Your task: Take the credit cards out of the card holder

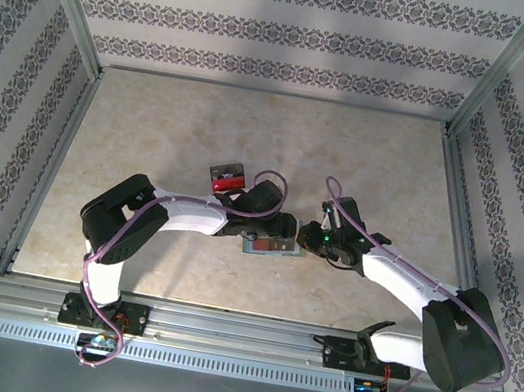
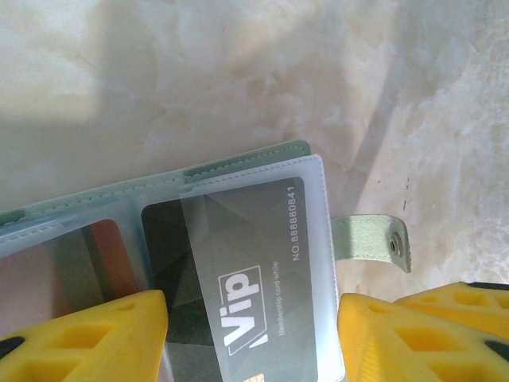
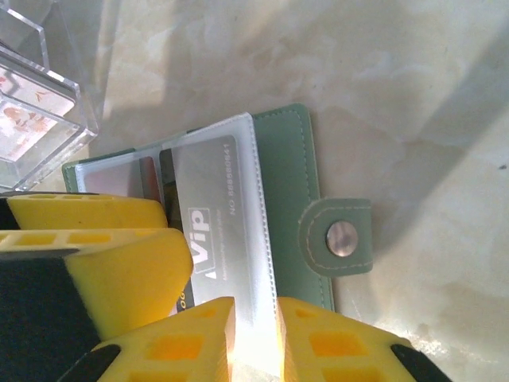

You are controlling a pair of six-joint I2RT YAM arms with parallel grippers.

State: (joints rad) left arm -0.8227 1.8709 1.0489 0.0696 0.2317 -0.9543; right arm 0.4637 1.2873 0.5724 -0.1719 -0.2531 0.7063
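Credit cards, thin stiff plastic rectangles, sit inside the card holder (image 3: pixel 286 175), a flat pale teal wallet of soft stitched material with glossy clear sleeves. A dark grey card (image 2: pixel 238 263) printed "Vip" fills the outer sleeve, and a reddish card (image 2: pixel 111 255) sits in the sleeve beside it. Neither is out yet, so the step in hand looks like steadying the holder to get at the grey card. At the holder's near edge the left gripper (image 2: pixel 253 334) has its yellow latticed fingers apart, straddling the outer sleeve and clamping nothing. The right gripper (image 3: pixel 256 326) has its jaws almost together, with the sleeve's free edge running into the narrow gap; I cannot tell whether they pinch it. Next, one gripper probably must pin the floppy sleeve while the other nips the slick card and slides it straight along its slot. The holder's snap tab (image 3: pixel 338 237), with a round metal stud, lies flat off its outer panel. Just beyond the holder stands a clear hard-plastic tray (image 3: pixel 48 87) on the pale marbled table (image 2: pixel 199 79).
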